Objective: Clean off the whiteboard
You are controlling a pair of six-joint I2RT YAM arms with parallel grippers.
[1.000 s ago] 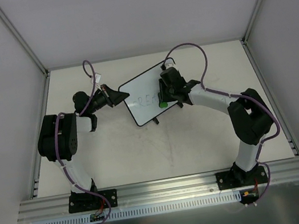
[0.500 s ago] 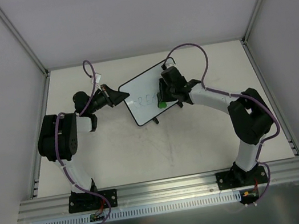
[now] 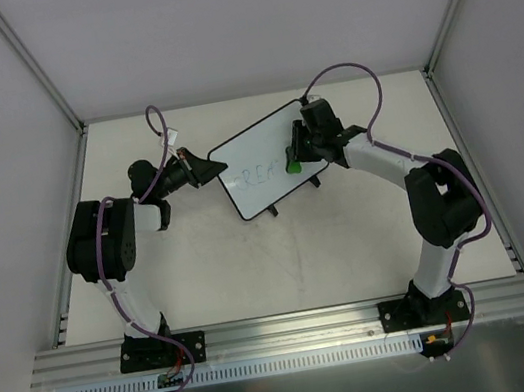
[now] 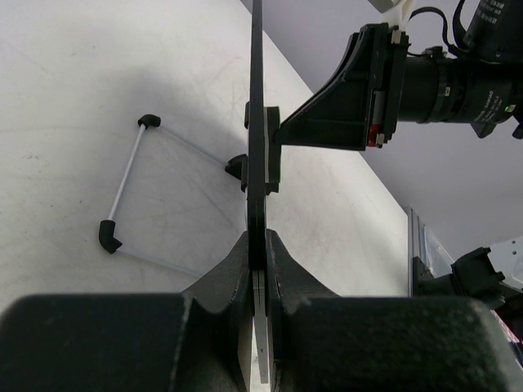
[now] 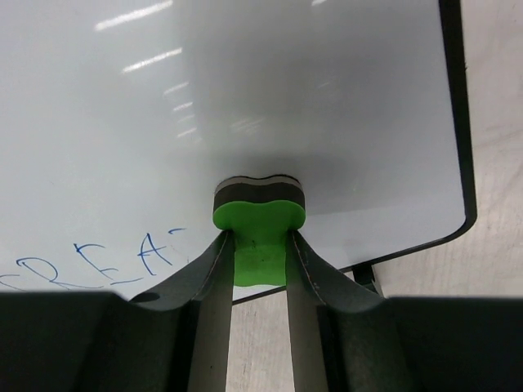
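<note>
The whiteboard (image 3: 256,161) stands tilted at mid table, white face with a black frame and blue handwriting "REA" (image 5: 98,265) on it. My left gripper (image 3: 208,168) is shut on the board's left edge; in the left wrist view the board (image 4: 257,122) shows edge-on between my fingers (image 4: 260,269). My right gripper (image 3: 294,162) is shut on a green eraser (image 5: 258,220) whose dark felt presses on the board's face (image 5: 245,98), to the right of the writing. The eraser also shows in the top view (image 3: 291,165).
The board's wire foot (image 4: 122,196) rests on the beige table (image 3: 204,267). Grey walls enclose the table on three sides. An aluminium rail (image 3: 286,329) runs along the near edge by the arm bases.
My right gripper and the eraser have slid right and slightly up across the board's face. The left gripper and the board have stayed still.
</note>
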